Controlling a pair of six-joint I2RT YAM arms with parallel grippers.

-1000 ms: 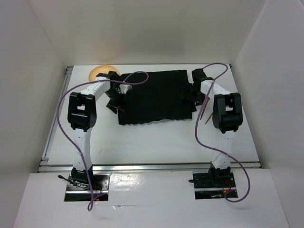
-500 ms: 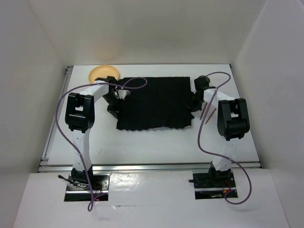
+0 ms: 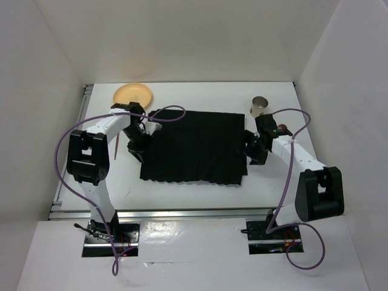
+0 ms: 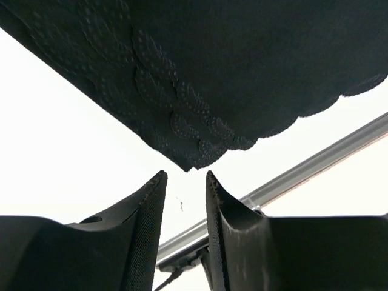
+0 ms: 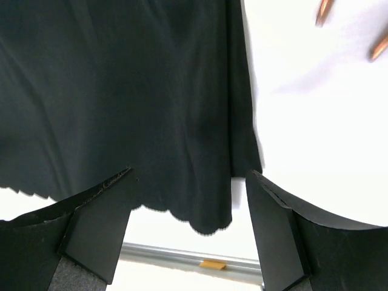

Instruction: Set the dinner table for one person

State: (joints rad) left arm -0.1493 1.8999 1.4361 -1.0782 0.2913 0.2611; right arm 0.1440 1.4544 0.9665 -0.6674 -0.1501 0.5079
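Well apart on dinner table: plate, perhaps cup.

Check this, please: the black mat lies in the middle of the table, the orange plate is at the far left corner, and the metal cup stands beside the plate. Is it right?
Not quite. The metal cup stands at the far right, across the black mat from the orange plate, as the top external view shows.

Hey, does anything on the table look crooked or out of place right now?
The black cloth mat lies askew: its left edge slants outward toward the near side, not square with the dinner table. The orange plate and metal cup sit off the mat near the far corners. Nothing is spilled.
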